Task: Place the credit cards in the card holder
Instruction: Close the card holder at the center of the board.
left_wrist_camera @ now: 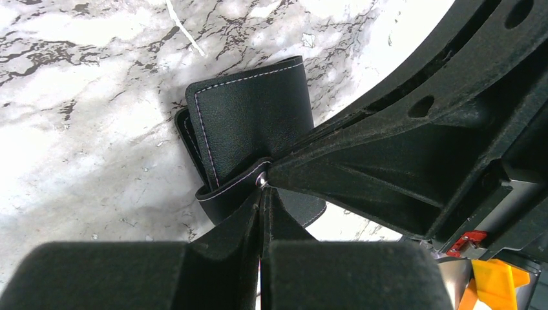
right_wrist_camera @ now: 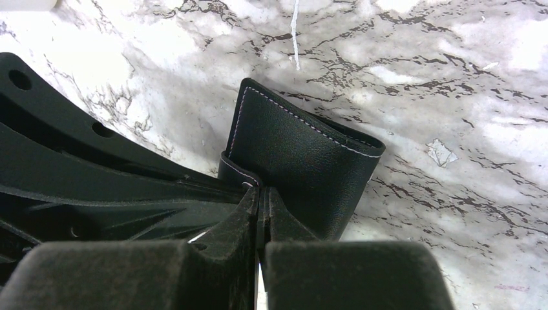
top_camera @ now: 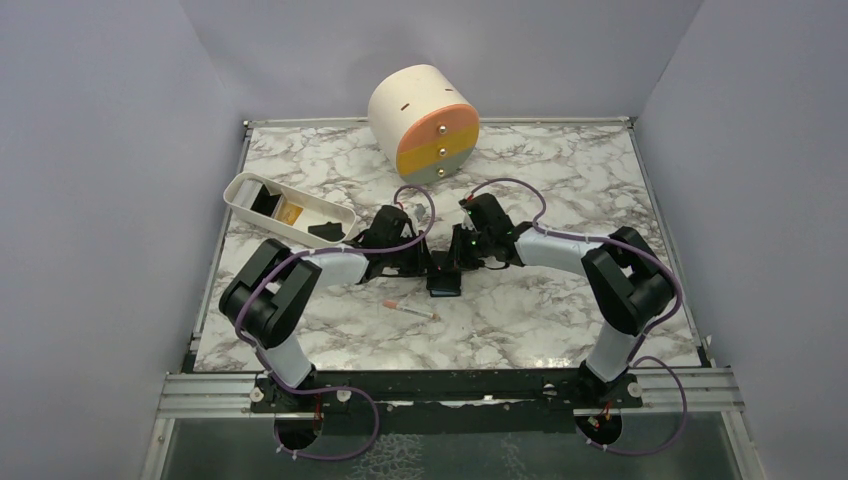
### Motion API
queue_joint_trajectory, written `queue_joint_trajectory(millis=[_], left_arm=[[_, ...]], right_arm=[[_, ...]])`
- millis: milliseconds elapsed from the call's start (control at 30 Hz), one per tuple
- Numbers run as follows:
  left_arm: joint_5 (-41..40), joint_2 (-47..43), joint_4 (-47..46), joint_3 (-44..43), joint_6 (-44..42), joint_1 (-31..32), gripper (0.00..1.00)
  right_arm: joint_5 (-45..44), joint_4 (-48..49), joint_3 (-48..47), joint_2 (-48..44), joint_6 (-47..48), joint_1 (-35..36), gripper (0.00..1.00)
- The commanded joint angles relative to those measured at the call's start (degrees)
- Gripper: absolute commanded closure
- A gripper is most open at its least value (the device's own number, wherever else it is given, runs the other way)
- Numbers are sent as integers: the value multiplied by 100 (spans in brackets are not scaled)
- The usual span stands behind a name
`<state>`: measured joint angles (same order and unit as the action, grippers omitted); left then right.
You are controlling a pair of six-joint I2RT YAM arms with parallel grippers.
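Closest to each wrist camera are my own jaws, pressed together with almost no gap. My left gripper pinches the stitched edge of the card holder's lower flap. My right gripper nips that same edge from the other side, so the two tips nearly touch. The holder lies on the marble table between my arms, with its upper flap curled over and no pocket showing.

As I judge it, the risk is the thin bite. A pull apart could let the flap slip free, or drag the whole holder across the smooth top. With both hands busy, neither can fetch the orange-yellow card, which lies well apart in the white tray. I see no blue card.
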<state>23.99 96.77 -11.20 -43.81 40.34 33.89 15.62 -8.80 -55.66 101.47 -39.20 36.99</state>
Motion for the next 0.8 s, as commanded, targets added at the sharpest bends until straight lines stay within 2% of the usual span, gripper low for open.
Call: queue_joint_trajectory(millis=[0, 433, 767], left_arm=[[-478, -111, 117, -137, -8, 18, 97], [-742, -427, 176, -144, 1, 21, 99], [-610, -98, -1, -184, -77, 21, 99]], right_arm=[[-307, -387, 81, 379, 84, 0, 99], [-270, -318, 81, 395, 63, 4, 99], [-223, -267, 99, 406, 45, 6, 99]])
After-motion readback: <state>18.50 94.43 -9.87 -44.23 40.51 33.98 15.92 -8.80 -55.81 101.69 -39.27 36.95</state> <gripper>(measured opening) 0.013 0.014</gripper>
